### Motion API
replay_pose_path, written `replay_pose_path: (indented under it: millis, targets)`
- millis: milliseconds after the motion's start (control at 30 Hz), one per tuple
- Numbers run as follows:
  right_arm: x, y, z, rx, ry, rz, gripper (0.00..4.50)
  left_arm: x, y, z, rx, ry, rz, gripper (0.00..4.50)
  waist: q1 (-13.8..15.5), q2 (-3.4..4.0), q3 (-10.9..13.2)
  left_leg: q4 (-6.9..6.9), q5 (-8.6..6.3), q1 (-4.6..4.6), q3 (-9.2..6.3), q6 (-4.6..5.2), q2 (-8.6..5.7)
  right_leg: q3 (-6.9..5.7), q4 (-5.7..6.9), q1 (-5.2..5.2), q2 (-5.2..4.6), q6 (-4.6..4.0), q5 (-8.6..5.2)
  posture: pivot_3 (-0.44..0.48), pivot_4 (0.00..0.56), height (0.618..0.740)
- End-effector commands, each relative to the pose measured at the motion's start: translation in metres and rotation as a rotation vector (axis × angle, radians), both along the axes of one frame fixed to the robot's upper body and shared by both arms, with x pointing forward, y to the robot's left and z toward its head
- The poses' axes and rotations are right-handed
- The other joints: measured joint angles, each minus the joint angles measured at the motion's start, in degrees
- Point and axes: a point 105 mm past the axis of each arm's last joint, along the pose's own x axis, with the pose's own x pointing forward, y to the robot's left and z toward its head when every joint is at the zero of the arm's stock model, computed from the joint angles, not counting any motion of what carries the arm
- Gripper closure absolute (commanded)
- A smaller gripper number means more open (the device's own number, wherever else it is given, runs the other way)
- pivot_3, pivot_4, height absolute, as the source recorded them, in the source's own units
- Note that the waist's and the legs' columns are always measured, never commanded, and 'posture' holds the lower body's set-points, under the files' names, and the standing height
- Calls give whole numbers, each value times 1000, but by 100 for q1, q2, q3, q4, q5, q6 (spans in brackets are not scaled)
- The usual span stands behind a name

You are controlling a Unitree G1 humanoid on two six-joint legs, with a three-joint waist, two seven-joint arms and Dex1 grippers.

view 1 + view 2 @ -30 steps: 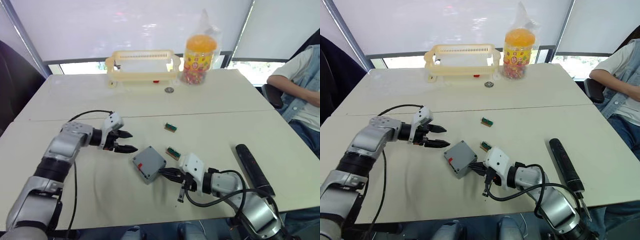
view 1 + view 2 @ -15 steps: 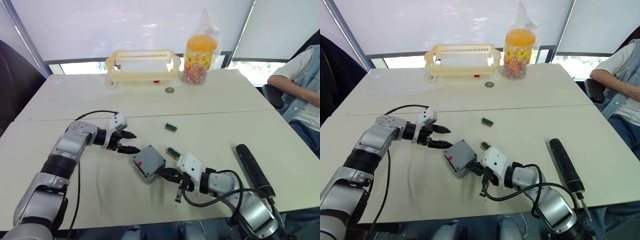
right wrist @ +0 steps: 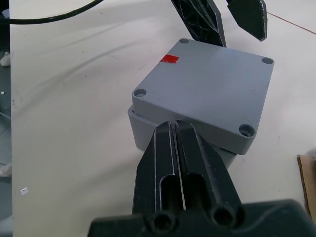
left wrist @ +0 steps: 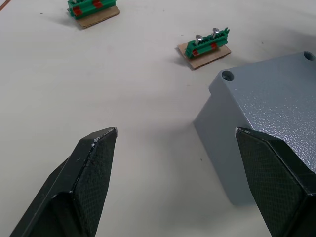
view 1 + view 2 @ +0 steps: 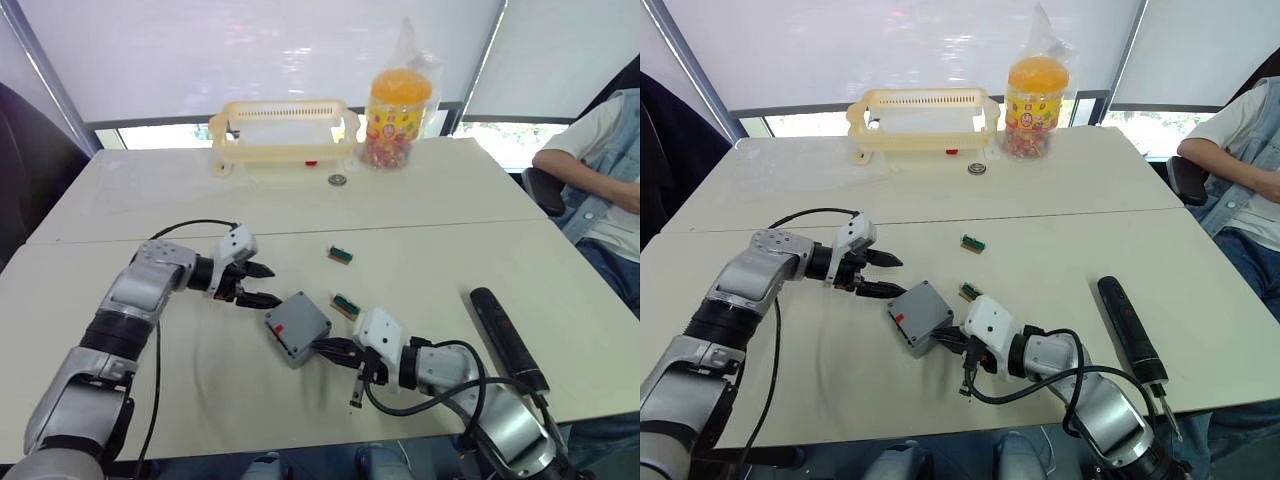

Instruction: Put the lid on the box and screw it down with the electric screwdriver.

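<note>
- The lid (image 3: pixel 207 89) sits on the box (image 3: pixel 148 126) near the table's (image 5: pixel 430 200) front edge, slightly askew.
- Right gripper (image 3: pixel 185 148) is closed and empty against the box; left gripper (image 5: pixel 262 285) is spread and empty.
- The electric screwdriver (image 5: pixel 508 338) lies untouched toward the right edge; screwing remains.

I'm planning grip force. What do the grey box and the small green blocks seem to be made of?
The box: likely moulded plastic or painted cast metal, with a fine speckled matt skin. The green blocks: glossy green plastic on tan, cardboard-like bases, holding shiny metal screws.

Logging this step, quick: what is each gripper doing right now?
Left gripper: open, empty, beside the box.
Right gripper: shut, fingertips against the box's edge, holding nothing.
</note>
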Motion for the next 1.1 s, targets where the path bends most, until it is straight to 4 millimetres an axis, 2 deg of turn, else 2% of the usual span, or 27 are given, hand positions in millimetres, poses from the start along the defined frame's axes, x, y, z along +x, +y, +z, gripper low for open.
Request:
replay_pose_path:
  millis: [33,500,833,933,1000,1100]
  targets:
    - [-3,6,12,27,-49,24,4459,-6,-2,4,-15,-8,-33,555,-2,0,0,0,0,0,0,0,0,0,0,0,0,0,0,0,150,740]
    - [-1,2,13,21,-55,9,4459,-2,-1,4,-16,-21,-7,555,1,0,0,0,0,0,0,0,0,0,0,0,0,0,0,0,150,740]
    - [-10,-16,36,59,-86,-32,4459,11,16,23,-66,-38,76,555,8,0,0,1,0,-1,0,0,0,0,0,0,0,0,0,0,150,740]
    - [-16,-21,37,60,-49,-44,4459,16,27,23,-67,-41,130,555,4,0,0,0,0,-1,0,0,0,0,0,0,0,0,0,0,150,740]
    - [-25,-26,31,49,45,-35,4459,18,33,16,-36,-58,152,555,2,0,0,0,0,0,0,0,1,1,0,0,0,0,0,0,150,740]
    - [-33,-25,20,48,168,-29,4459,15,28,4,-25,-38,128,555,9,0,0,0,0,-1,-1,1,2,0,0,0,-1,0,0,0,150,740]
